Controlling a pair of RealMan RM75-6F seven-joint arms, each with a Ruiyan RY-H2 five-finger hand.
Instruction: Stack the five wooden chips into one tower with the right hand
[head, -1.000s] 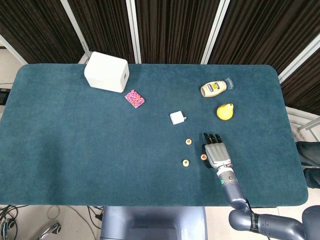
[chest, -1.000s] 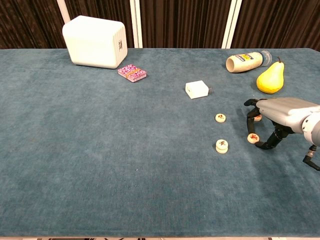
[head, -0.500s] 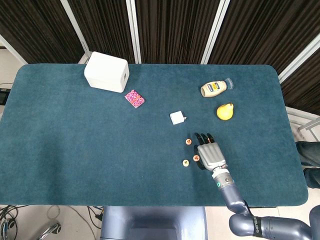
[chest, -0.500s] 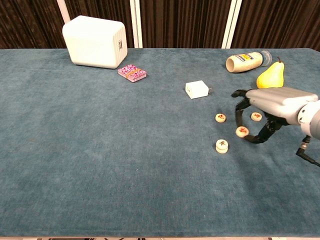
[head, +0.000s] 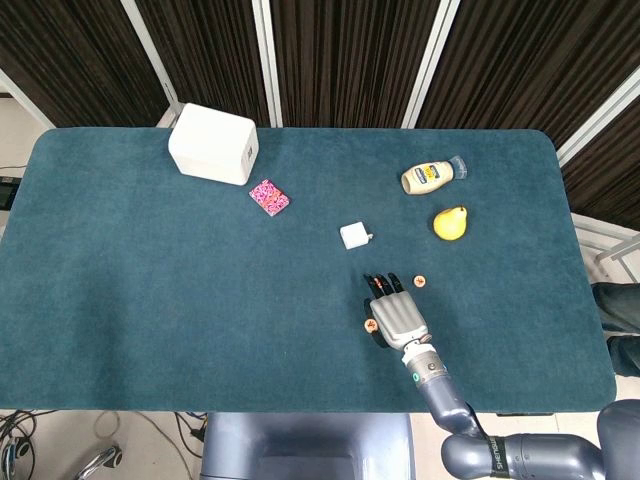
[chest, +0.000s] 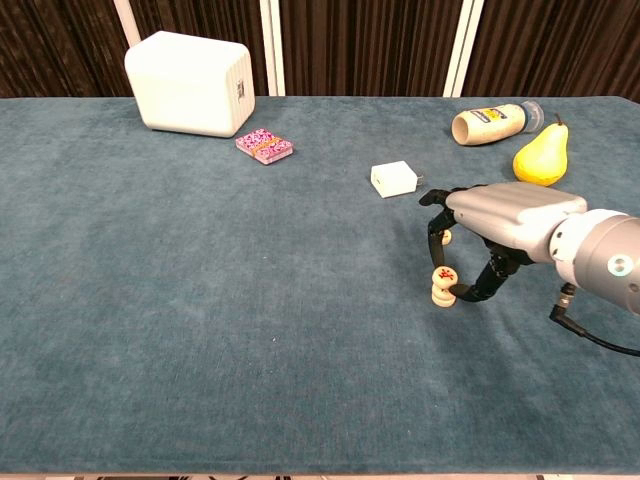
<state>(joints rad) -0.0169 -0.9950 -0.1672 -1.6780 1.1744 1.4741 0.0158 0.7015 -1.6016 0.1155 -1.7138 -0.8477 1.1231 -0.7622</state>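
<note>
Your carried chip (chest: 444, 275) sits pinched between thumb and a fingertip of your right hand (chest: 497, 218), directly above the small stack (chest: 441, 294) on the bench (chest: 200, 300). From the chest view the chip looks tilted, its marked face turned partly toward the camera, and I cannot tell whether its lower edge already touches the top of the stack or hangs just clear of it. How many chips that stack holds is not readable here.

The relation that matters for you: the stack lies straight below the pinch, at the near-left tip of the hand, with the palm reaching off toward the robot's right. So the drop is vertical, and my judgement is that the chip needs levelling flat before you let go, or it may slide off the edge.

Another chip (chest: 445, 237) lies just behind the fingers in the chest view, partly hidden. A further chip (head: 420, 281) lies apart on the cloth, to the right of the fingers in the head view. Both look nearer your right hand than anything else does. The left hand shows in neither view.

Further out lie a white charger block (chest: 394, 179), a pear (chest: 540, 159), a toppled bottle (chest: 497, 123), a pink packet (chest: 264, 146) and a white box (chest: 190, 83).
</note>
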